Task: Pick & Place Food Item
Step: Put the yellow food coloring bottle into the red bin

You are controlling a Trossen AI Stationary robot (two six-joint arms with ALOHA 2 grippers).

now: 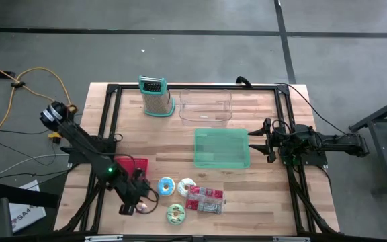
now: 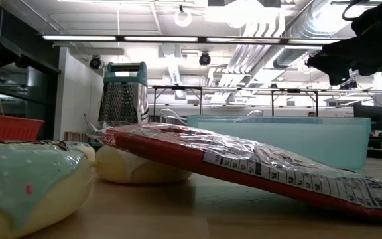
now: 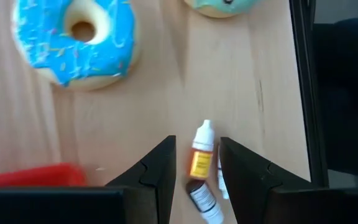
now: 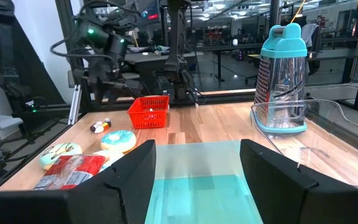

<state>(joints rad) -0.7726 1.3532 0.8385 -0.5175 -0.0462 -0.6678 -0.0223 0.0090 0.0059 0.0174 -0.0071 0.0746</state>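
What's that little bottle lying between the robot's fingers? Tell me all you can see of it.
The small bottle is a dropper type: white pointed tip, orange-yellow label, orange-red body. It looks like plastic and lies flat on the wooden table, between the open fingers of the left gripper, which do not visibly clamp it. A second, similar white item lies right beside it. The blue-frosted donut sits apart from it.

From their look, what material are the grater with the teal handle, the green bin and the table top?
Grater with the teal handle: seemingly shiny perforated metal sides, with matte teal plastic handle and base.
Green bin: probably translucent plastic; the wood shows faintly through its floor.
Table top: light wood planks with visible grain and seams, likely smooth-finished.
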